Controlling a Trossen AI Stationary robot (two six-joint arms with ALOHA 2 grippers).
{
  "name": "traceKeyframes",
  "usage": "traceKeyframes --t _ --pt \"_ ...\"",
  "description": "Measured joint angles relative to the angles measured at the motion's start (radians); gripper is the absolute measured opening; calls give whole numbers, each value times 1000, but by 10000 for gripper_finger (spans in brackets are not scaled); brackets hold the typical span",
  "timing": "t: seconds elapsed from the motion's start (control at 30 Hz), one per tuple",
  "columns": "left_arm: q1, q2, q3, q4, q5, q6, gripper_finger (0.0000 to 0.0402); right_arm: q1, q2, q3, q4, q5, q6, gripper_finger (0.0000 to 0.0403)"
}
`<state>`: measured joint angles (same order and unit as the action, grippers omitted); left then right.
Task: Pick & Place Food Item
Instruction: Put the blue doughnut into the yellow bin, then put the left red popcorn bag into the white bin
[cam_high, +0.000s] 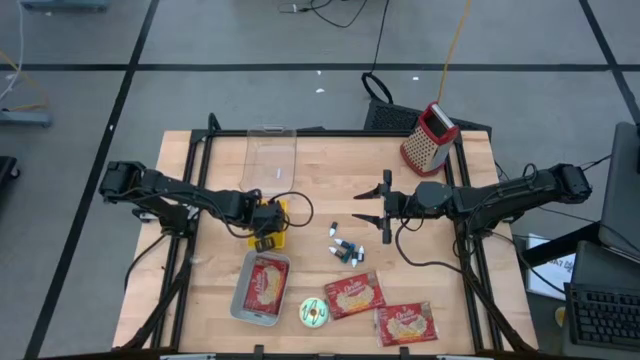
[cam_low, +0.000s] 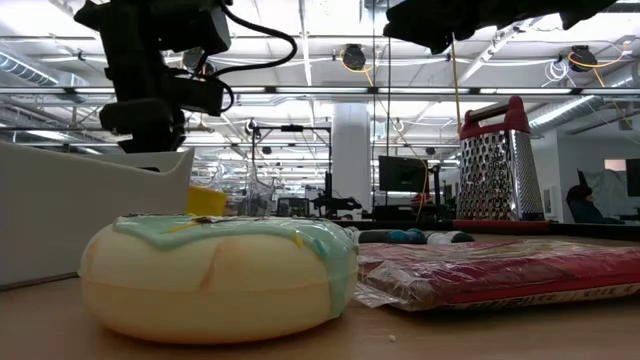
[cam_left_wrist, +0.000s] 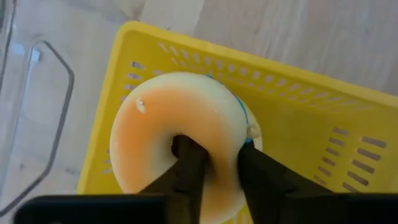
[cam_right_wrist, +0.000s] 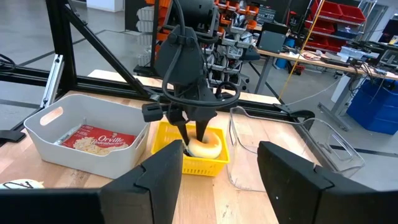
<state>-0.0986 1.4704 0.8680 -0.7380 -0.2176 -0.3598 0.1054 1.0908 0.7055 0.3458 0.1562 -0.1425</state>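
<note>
The left gripper (cam_left_wrist: 214, 180) hangs over the yellow basket (cam_left_wrist: 323, 124), its two dark fingers (cam_left_wrist: 189, 165) straddling one side of the doughnut (cam_left_wrist: 177, 124): one finger reaches down through the hole, the other runs along the outer edge. The doughnut sits directly beneath the gripper, inside the basket, with its ring lying roughly flat and slightly tipped. The fingers stand close on either side of the ring, partly parted; whether they are pinching it or have just let go cannot be told from here. From the right wrist view the doughnut (cam_right_wrist: 205, 144) appears to rest on the basket floor, so the placing looks nearly complete.

What matters next is the line straight up from the doughnut: the inner finger has to clear the hole without dragging the ring along, so a vertical withdrawal with wider jaws seems called for.

The right gripper (cam_high: 384, 205) waits well off to the side, jaws spread and empty, far from the basket; the left arm is plainly the nearer one
</note>
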Motion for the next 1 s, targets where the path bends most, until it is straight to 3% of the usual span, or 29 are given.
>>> traceKeyframes --t 0.3,0.67,0.87,1.0 --pt "0 0 23 -19 -1 60 191 0 0 0 -8 0 0 196" --pt "0 -2 138 -4 -19 97 214 1 0 0 -29 -4 58 196" --pt "-40 -102 121 146 -123 104 214 1 0 0 -52 -67 84 196" --pt "-81 -197 78 316 -117 148 214 5 0 0 -64 -83 109 196"
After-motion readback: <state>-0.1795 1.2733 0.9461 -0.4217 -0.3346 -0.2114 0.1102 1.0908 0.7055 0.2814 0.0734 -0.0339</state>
